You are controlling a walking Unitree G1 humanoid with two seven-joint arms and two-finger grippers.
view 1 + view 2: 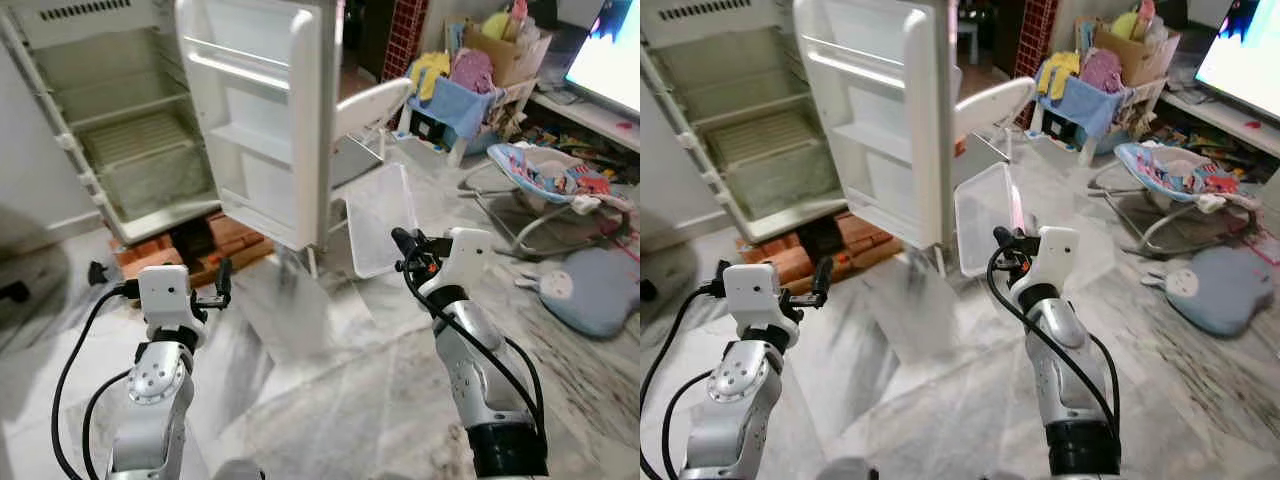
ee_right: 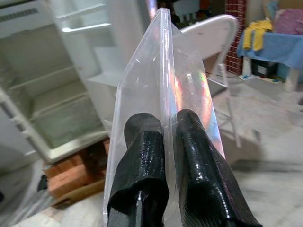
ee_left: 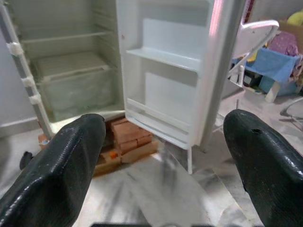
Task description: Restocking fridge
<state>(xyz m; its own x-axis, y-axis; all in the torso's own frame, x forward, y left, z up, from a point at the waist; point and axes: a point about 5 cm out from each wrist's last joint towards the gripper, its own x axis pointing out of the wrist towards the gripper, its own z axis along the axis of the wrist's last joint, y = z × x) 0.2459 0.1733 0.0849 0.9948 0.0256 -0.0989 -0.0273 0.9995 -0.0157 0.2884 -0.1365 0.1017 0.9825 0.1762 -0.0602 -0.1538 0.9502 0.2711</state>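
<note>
I'm pinching a clear plastic tray (image 1: 985, 215) by its edge w/ the right gripper (image 1: 403, 245), holding it up short of the fridge (image 1: 120, 130). Door's (image 1: 262, 110) standing open, shelves looking bare, so restocking's barely begun. Left gripper (image 1: 222, 283) is spread wide, carrying nothing.

Lived-in room with a marble floor

Pale veined marble floor (image 1: 330, 400); white chair (image 1: 365, 115) at 12 o'clock, laundry-heaped rack (image 1: 460, 95) and baby bouncer (image 1: 555, 185) at 2, grey cushion (image 1: 595, 290) at 3, bright television (image 1: 610, 55) far right.
</note>
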